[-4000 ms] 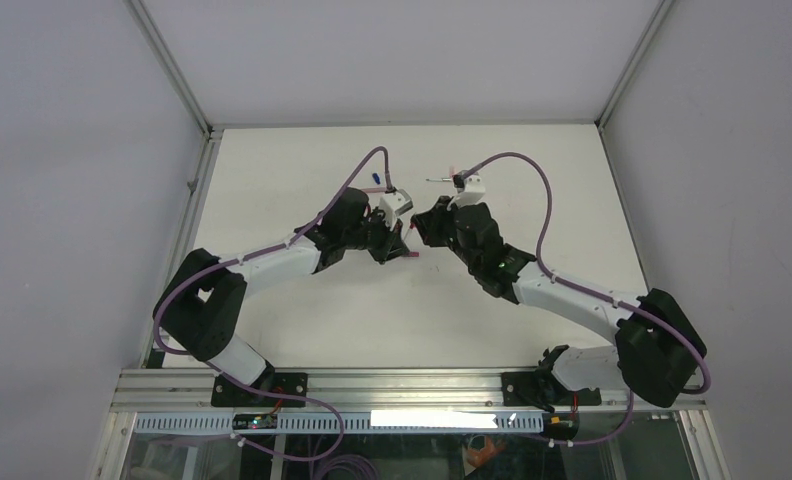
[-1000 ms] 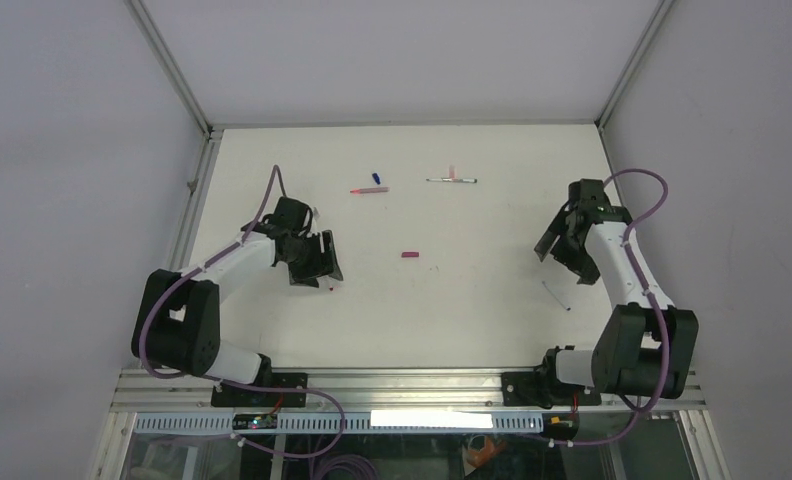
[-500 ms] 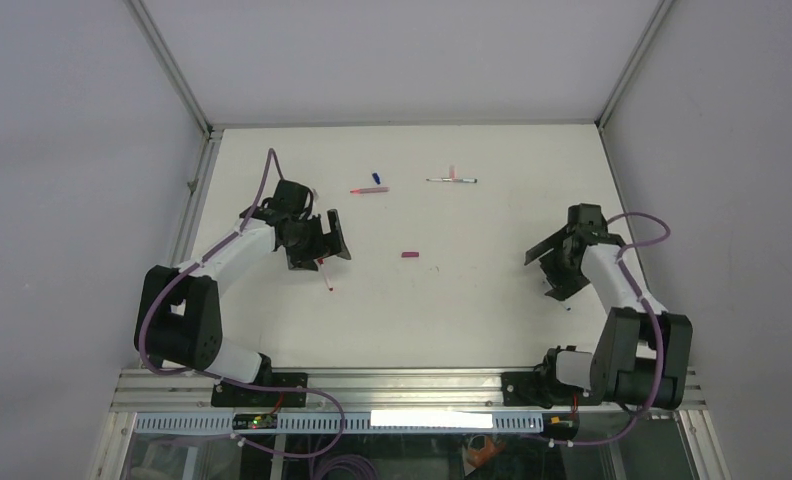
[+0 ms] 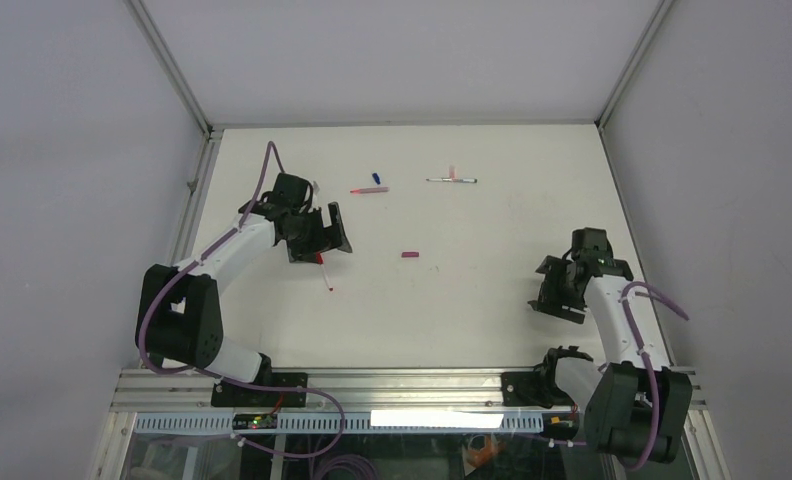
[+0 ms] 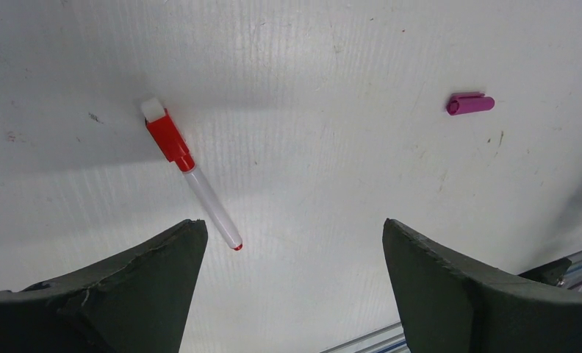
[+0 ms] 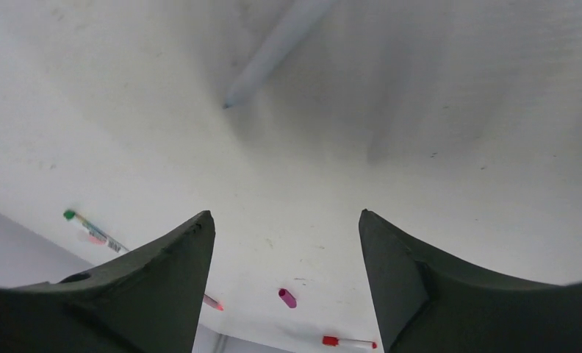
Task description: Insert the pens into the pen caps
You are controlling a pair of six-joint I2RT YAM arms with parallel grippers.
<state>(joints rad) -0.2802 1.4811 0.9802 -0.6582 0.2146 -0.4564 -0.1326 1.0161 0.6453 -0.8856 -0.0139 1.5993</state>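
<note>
A pen with a red cap [image 5: 169, 138] on its white barrel [image 5: 213, 209] lies flat on the table under my left gripper [image 5: 294, 228], which hovers open above its capped end. That capped pen [image 4: 326, 277] also shows from above, just below the left gripper [image 4: 320, 247]. A loose magenta pen cap [image 4: 409, 255] lies mid-table. My right gripper [image 6: 285, 217] is open over bare table, with a pale uncapped pen [image 6: 273, 51] lying beyond its fingertips. From above, the right gripper [image 4: 558, 290] hides that pen.
At the back lie a blue cap [image 4: 376, 176], a pink pen [image 4: 369, 189] and a green-ended pen [image 4: 451, 180] with a small pink cap beside it. A metal rail [image 4: 412, 385] runs along the near table edge, and grey walls enclose the sides.
The left jaws have spread wide, leaving the red-capped pen on the table. The right arm has swung toward the near edge, over the pale pen, with its jaws opening.
</note>
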